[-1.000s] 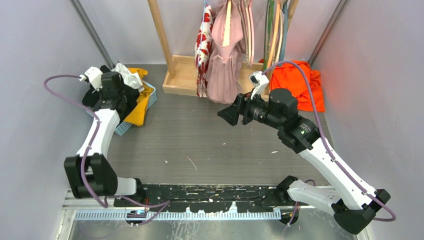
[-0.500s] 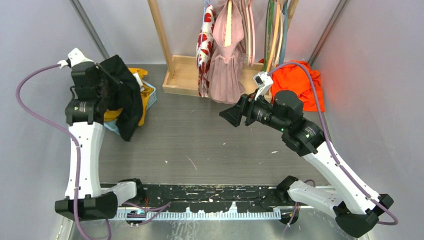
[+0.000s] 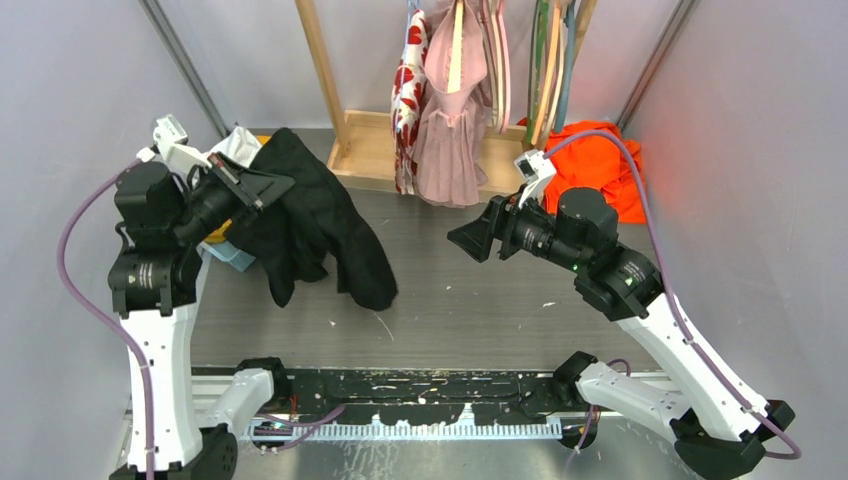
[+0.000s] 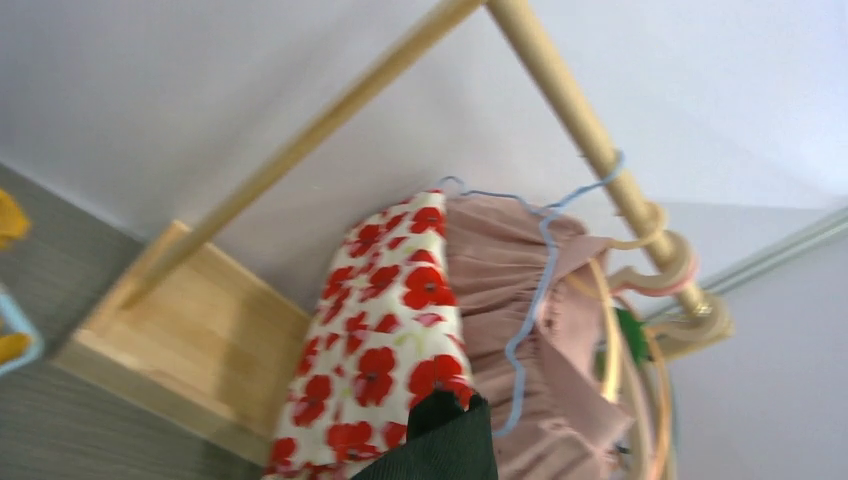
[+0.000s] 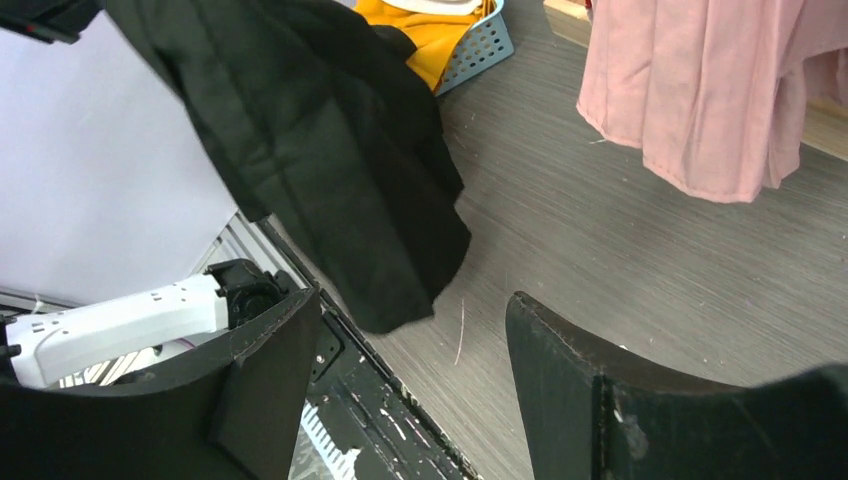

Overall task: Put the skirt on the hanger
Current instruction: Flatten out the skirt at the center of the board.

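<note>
The skirt (image 3: 320, 225) is black; it hangs from my left gripper (image 3: 268, 186), which is shut on its top edge, and its lower end hangs above the floor. In the left wrist view only a fold of the skirt (image 4: 445, 445) shows at the bottom, and it covers the fingers. Several hangers (image 3: 550, 70) hang on the wooden rail (image 4: 590, 130), one of them a blue wire hanger (image 4: 540, 250) carrying a floral skirt. My right gripper (image 3: 470, 240) is open in mid-air right of the black skirt (image 5: 330, 170), pointing toward it with nothing between its fingers (image 5: 270, 370).
A blue basket (image 5: 475, 50) with yellow clothing sits behind the left arm. A floral skirt (image 3: 408, 90) and a pink skirt (image 3: 450, 140) hang over the wooden rack base (image 3: 360, 150). An orange garment (image 3: 600, 170) lies at back right.
My left arm has risen and swung right, pulling the black skirt out of the basket and into the open. My right gripper has shifted slightly right, still open.
</note>
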Action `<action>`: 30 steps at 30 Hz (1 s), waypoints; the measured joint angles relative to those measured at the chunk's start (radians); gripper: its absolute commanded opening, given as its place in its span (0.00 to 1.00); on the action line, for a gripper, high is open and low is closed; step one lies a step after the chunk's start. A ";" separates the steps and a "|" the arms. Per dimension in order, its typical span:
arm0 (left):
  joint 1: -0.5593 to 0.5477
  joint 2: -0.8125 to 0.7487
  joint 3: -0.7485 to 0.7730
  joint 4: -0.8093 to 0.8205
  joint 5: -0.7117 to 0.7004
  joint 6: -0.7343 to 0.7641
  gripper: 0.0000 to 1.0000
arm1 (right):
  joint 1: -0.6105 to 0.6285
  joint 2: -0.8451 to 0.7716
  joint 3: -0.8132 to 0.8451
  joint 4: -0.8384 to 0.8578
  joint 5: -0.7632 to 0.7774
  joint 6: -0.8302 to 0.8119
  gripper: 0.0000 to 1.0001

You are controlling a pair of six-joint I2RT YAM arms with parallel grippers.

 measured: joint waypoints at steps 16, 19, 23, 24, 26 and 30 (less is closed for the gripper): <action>-0.030 -0.195 -0.100 0.105 0.282 -0.256 0.03 | 0.000 -0.016 -0.007 -0.080 0.017 -0.008 0.72; -0.032 -0.203 -0.138 0.171 0.307 -0.297 0.03 | 0.000 -0.016 -0.007 -0.090 0.024 -0.015 0.72; -0.050 -0.187 -0.226 0.232 0.320 -0.312 0.04 | 0.000 -0.014 -0.007 -0.104 0.045 -0.024 0.73; -0.068 -0.182 -0.259 0.243 0.315 -0.310 0.03 | 0.000 -0.013 -0.007 -0.110 0.052 -0.026 0.73; -0.143 -0.161 -0.335 0.252 0.283 -0.293 0.04 | 0.000 -0.008 -0.007 -0.127 0.081 -0.027 0.73; -0.430 -0.037 -0.436 0.253 0.150 -0.233 0.04 | 0.000 0.020 -0.007 -0.167 0.153 -0.030 0.74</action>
